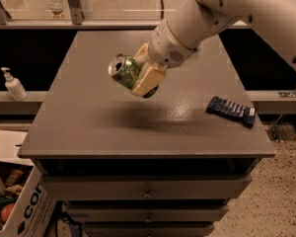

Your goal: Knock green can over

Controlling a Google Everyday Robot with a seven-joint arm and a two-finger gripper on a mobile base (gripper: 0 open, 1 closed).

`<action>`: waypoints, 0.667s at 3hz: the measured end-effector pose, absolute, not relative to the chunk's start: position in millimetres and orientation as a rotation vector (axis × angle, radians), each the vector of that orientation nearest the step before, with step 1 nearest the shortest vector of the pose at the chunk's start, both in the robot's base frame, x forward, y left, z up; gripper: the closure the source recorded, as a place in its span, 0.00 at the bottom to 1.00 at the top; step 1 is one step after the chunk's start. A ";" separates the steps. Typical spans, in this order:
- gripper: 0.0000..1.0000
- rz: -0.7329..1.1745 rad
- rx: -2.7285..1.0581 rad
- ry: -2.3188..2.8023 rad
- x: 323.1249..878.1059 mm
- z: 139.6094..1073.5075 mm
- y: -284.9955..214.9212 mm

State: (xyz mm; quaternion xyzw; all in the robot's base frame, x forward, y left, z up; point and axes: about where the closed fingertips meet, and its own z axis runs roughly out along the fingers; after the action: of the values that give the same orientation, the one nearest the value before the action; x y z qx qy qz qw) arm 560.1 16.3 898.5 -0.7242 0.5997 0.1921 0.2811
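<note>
Camera view: gripper (139, 84) hangs over the middle of the tabletop (84, 98), a bit toward the far edge. Its fingers (148, 76) are clamped on the green can (124, 70). One cream finger lies across the can's side that faces the camera. The other is mostly hidden behind the can, with only its upper part showing above it.

The can is tilted hard, nearly on its side. Its silver top and opening point toward the left edge and slightly up, and its base sticks out past the finger at the lower right. It is off the surface and touches nothing but the fingers. A soft shadow (138, 116) falls on the tabletop just below it, toward the near edge.

The white arm (207, 14) comes in from above the far right corner and slopes down to the wrist.

A blue packet (231, 111) lies flat near the right edge, closer to the near right corner and well apart from the can.

Off the tabletop, a white pump bottle (13, 85) stands upright on a low ledge beyond the left edge. A cardboard box (29, 214) with mixed items sits on the floor below the near left corner. Drawers (145, 187) run under the near edge.
</note>
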 end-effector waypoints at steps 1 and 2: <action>1.00 0.378 -2.062 1.643 559.0 896.8 6.8; 1.00 0.241 -2.155 1.682 562.7 892.8 4.6</action>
State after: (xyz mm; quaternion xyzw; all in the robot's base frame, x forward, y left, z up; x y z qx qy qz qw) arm 562.7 4.6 892.8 -0.7698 0.6008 0.0861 0.1975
